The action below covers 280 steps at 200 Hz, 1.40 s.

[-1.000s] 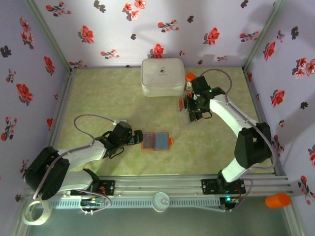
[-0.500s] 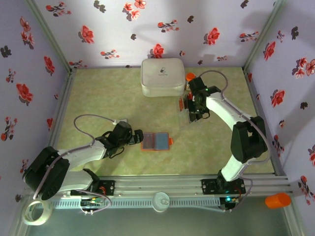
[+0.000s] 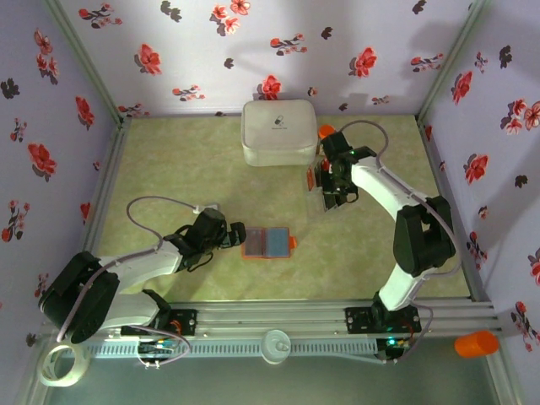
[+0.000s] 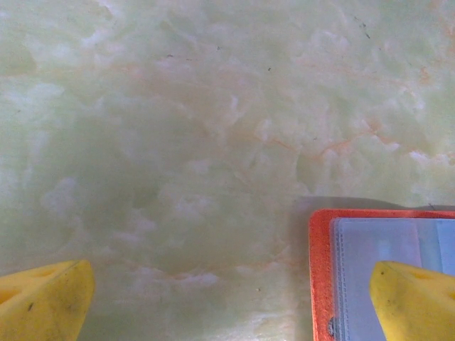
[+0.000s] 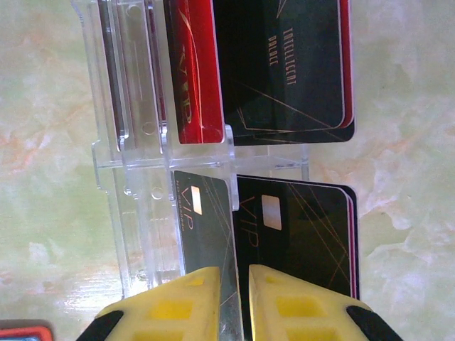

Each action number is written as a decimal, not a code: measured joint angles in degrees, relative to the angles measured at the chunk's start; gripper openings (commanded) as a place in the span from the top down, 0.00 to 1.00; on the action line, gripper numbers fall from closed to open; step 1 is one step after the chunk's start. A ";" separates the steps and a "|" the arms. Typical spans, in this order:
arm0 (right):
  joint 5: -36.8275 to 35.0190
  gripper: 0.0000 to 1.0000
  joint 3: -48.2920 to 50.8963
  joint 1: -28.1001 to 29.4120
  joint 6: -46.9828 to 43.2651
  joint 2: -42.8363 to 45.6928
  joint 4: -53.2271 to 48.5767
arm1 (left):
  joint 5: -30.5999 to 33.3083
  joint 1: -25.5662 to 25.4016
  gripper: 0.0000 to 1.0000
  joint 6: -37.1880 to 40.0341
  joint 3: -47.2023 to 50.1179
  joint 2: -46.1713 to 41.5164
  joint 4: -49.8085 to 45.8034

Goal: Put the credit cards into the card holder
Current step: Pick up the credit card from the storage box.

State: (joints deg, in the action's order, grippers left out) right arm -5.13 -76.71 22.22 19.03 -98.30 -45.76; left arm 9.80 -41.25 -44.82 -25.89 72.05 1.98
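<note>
Since a second ago the right tool [image 5: 242,305] has come down slightly over the clear rack [image 5: 135,185], and its jaws have narrowed. Its yellow fingers [image 5: 170,309] stand a thin slit apart at the near edge of the credit cards [image 5: 298,227] (red and black, standing in the rack's slots). I cannot tell whether a card is pinched, as the frame cuts off the finger bases. The left tool [image 4: 231,302] is released, with its tips wide apart. It lies at 9 o'clock of the card holder [image 3: 267,242], which lies open on the bench [image 3: 186,169]. The left wrist view cuts off the holder's right part. The white case [image 3: 278,131] sits at 12 o'clock.
</note>
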 measured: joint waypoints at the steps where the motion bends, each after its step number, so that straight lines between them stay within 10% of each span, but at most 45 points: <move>1: 0.00 0.82 -0.02 0.02 0.02 -0.02 -0.02 | 0.00 0.00 0.00 0.00 0.00 0.00 0.00; 280: 6.54 1.00 -2.93 1.01 1.09 7.08 -1.64 | 0.02 0.00 0.00 2.01 -2.60 -0.90 -4.35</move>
State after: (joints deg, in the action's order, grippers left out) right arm 1.41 -79.64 23.22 20.12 -91.22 -47.40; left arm 9.82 -41.25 -42.81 -28.49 71.16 -2.37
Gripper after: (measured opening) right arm 0.063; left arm 0.998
